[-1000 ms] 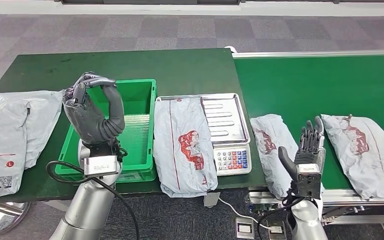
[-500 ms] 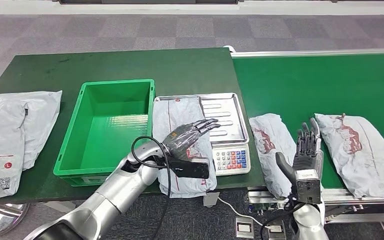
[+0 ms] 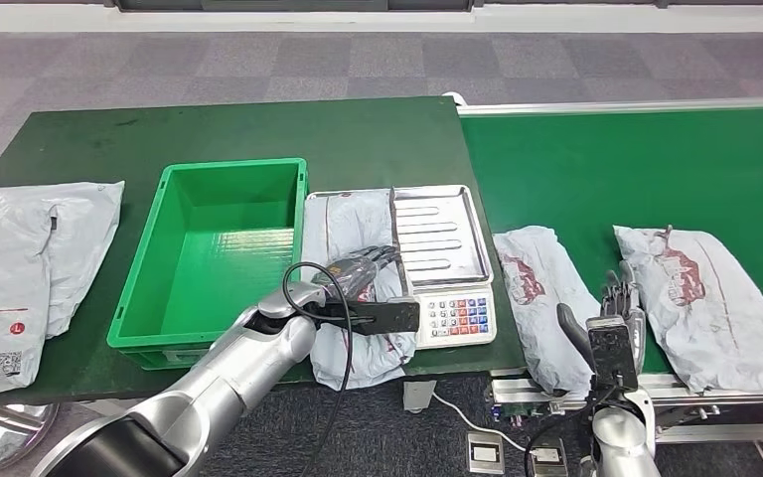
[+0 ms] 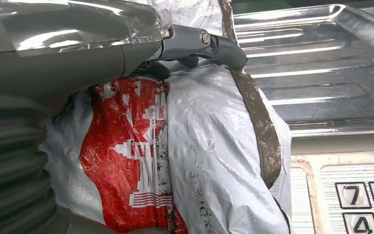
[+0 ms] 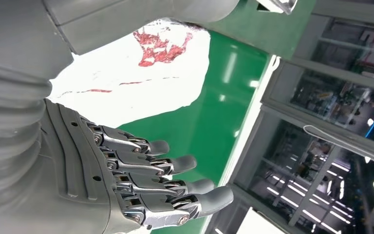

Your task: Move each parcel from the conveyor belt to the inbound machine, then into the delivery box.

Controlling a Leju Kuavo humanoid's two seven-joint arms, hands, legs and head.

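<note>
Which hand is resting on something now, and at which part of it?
The left hand rests on the parcel on the scale around its bunched middle. The right hand holds nothing.

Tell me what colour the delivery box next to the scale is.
The delivery box is bright green, seen best in the head view.

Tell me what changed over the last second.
The left hand swung from above the green plastic crate across to the grey plastic parcel with red print on the steel weighing scale and now lies on that parcel, which has bunched up beneath it. The right hand sank lower, fingers apart. The two parcels on the green conveyor belt drifted slightly toward the scale. Crate and scale stayed put.
</note>
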